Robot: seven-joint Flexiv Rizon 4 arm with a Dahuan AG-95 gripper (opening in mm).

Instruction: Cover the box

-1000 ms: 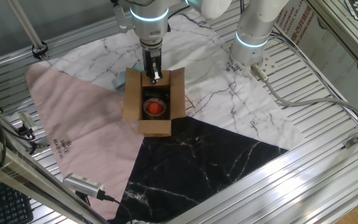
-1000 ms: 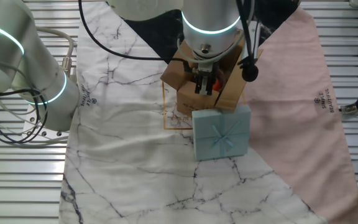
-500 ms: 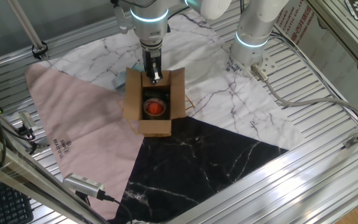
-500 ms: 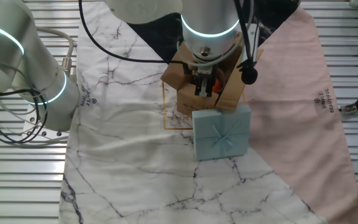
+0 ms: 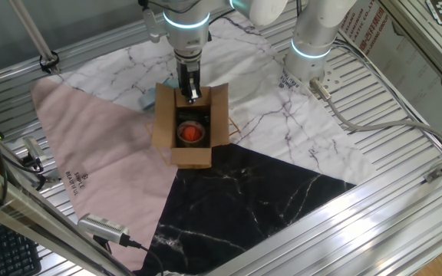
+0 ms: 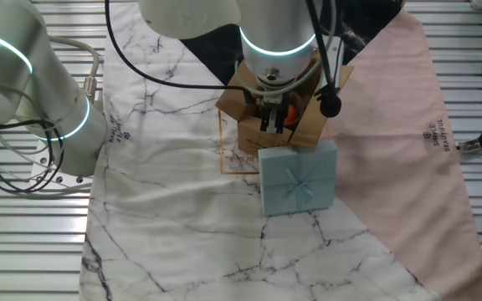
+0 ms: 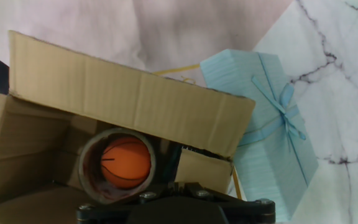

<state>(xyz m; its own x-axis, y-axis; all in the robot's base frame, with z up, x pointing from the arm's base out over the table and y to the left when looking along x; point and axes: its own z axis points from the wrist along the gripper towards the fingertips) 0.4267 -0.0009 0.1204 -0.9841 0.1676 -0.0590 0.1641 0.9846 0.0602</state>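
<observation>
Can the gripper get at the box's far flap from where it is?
Probably yes. The gripper hangs right at the box's far flap, nothing between; the blue gift box sits outside the carton.

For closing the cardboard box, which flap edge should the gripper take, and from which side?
Probably the free edge of the far flap, beside the gripper, taken from above. The box stands with its flaps up and its opening clear, and the blue gift box crowds that flap's outer face.
</observation>
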